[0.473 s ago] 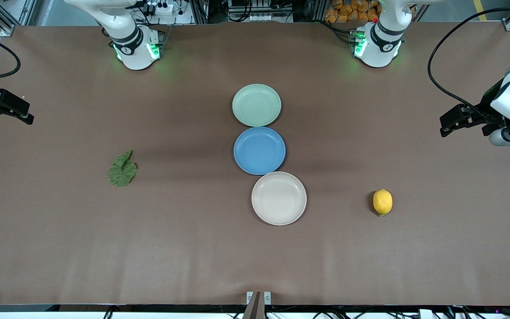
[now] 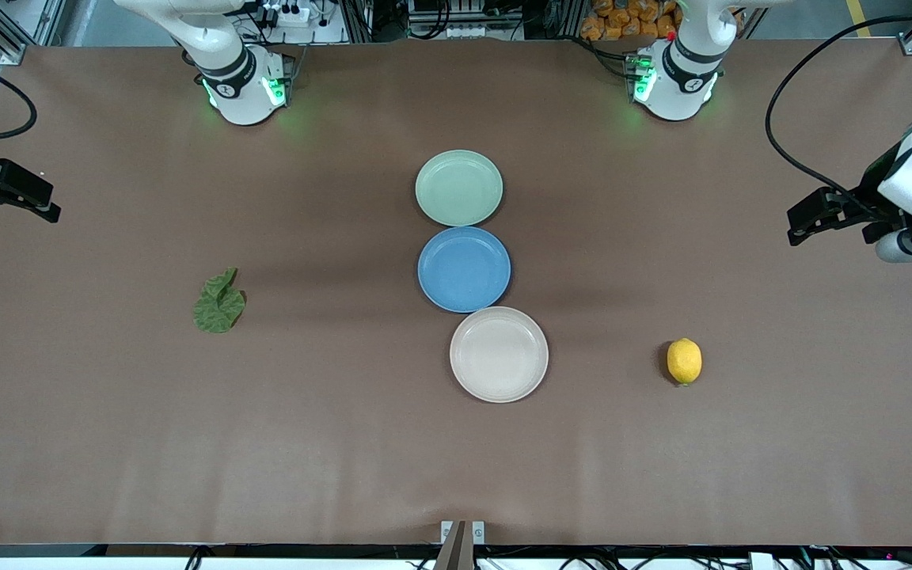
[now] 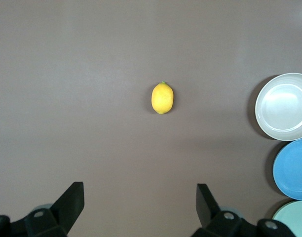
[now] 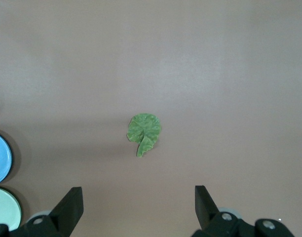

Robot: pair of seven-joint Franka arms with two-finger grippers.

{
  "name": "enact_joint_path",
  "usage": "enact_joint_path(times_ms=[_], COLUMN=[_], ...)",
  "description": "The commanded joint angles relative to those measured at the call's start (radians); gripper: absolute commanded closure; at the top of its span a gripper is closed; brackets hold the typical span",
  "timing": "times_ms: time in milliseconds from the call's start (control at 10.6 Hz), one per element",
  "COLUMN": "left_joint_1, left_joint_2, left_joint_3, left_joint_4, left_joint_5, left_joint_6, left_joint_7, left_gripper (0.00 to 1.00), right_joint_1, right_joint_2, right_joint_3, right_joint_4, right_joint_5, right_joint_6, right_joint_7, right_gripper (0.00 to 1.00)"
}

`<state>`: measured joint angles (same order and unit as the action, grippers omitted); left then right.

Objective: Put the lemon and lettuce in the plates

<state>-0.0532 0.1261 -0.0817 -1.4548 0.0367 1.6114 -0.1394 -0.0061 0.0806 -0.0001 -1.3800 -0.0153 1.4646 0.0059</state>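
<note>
Left gripper (image 2: 796, 226), right gripper (image 2: 48, 207) — both open, over table ends.

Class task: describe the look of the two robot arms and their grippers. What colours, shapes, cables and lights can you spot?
Both arms are glossy white with rounded segments and black joint bands; green lights glow at each base. The left gripper and right gripper are black, angular, with two flat fingers. A black cable loops to each wrist.

right gripper (image 2: 48, 210): arm cut off at frame edge
blue plate (image 3: 293, 169): partly cropped
mint plate (image 4: 5, 208): partly cropped
</note>
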Motion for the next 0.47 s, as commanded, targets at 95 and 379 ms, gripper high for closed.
enact_joint_path(times_ms=[95, 379], left_joint_1=[-0.004, -0.011], left_joint_2=[0.176, 0.312], left_joint_3=[0.002, -0.001], left_joint_4=[-0.005, -0.047], left_joint_5=[-0.018, -0.018], left_joint_6=[0.157, 0.315], left_joint_7=[0.038, 0.038], left_gripper=[0.00, 0.00], right_joint_1=[-0.008, -0.021], right_joint_2=[-0.007, -0.005], right_joint_3=[0.002, 0.003], right_joint_4=[0.004, -0.014], right_joint_5=[0.018, 0.026], right_joint_6=[-0.012, 0.009], right_joint_7=[0.000, -0.001], right_gripper=[0.00, 0.00])
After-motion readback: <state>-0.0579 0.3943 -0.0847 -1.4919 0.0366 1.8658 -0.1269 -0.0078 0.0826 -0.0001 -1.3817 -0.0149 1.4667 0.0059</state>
